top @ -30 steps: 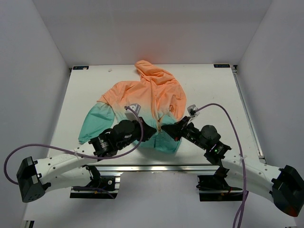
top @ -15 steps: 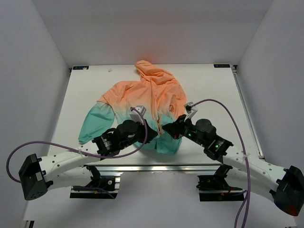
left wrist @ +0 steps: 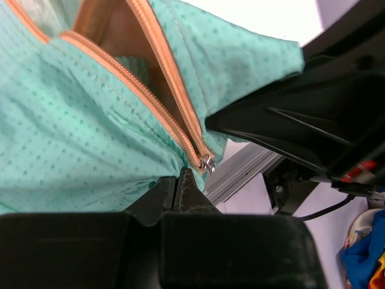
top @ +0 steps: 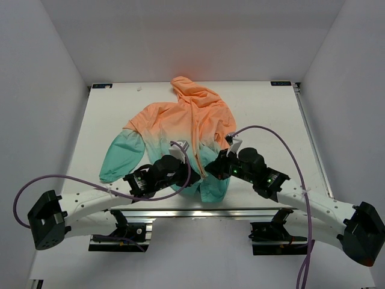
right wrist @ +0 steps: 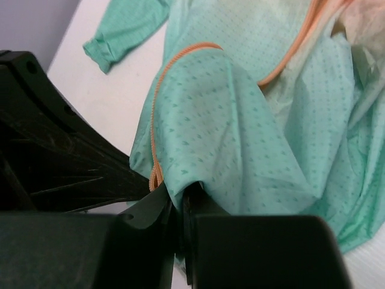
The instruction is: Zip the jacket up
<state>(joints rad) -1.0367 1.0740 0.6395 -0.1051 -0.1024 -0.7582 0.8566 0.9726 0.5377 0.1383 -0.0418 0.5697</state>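
The left pincer (left wrist: 180, 180) and the right pincer (right wrist: 178, 195) each clench the jacket (top: 180, 126) hem beside its zipper (left wrist: 162, 114). The hem lies near the front edge of the counter (top: 271, 114), and bare counter flanks the jacket.

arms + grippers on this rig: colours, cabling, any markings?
The left arm and right arm match: white links, black joint housings, black blocks at the base ends. The left gripper and right gripper are matte black. A purple cable loops along each arm. The right arm shows green lights. No readable markings.
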